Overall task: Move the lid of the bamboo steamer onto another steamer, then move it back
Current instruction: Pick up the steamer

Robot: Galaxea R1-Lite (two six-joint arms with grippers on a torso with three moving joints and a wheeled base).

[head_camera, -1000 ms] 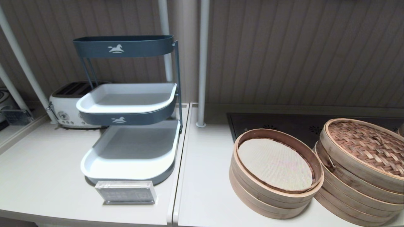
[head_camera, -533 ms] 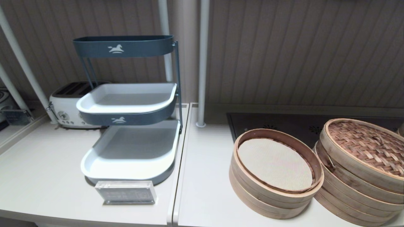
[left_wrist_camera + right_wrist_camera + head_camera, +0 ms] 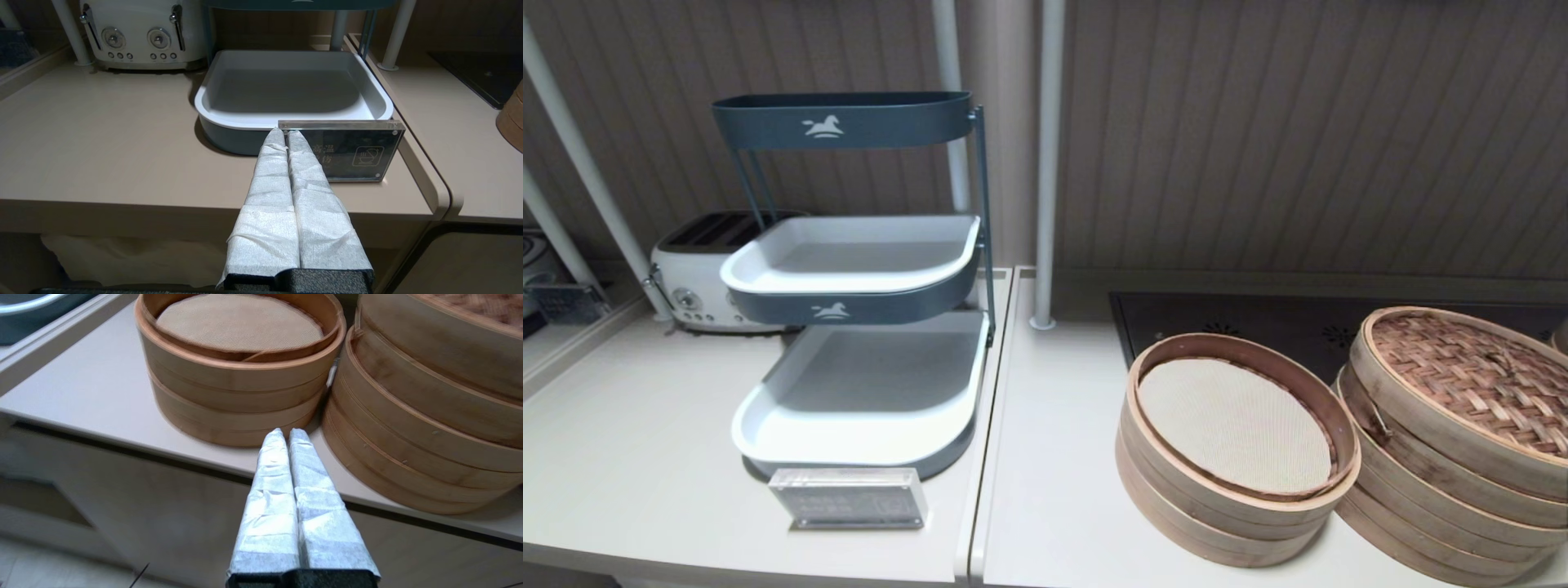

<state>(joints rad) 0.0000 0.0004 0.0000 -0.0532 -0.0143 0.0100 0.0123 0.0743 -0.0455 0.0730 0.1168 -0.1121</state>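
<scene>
Bamboo steamer lid [image 3: 1470, 380] sitting atop another steamer [image 3: 1437, 490], three o'clock of open steamer [image 3: 1237, 449]. Left gripper [image 3: 285, 132] and right gripper [image 3: 284, 433] low off counter edge, jaws pressed together, empty.

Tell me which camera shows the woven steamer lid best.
The head view: the bamboo steamer lid shows most of its woven top and pale rim, sitting on the right-hand stack, cut only by the frame's edge. The right wrist view catches just a corner of the weave. The left wrist view shows none of it.
</scene>
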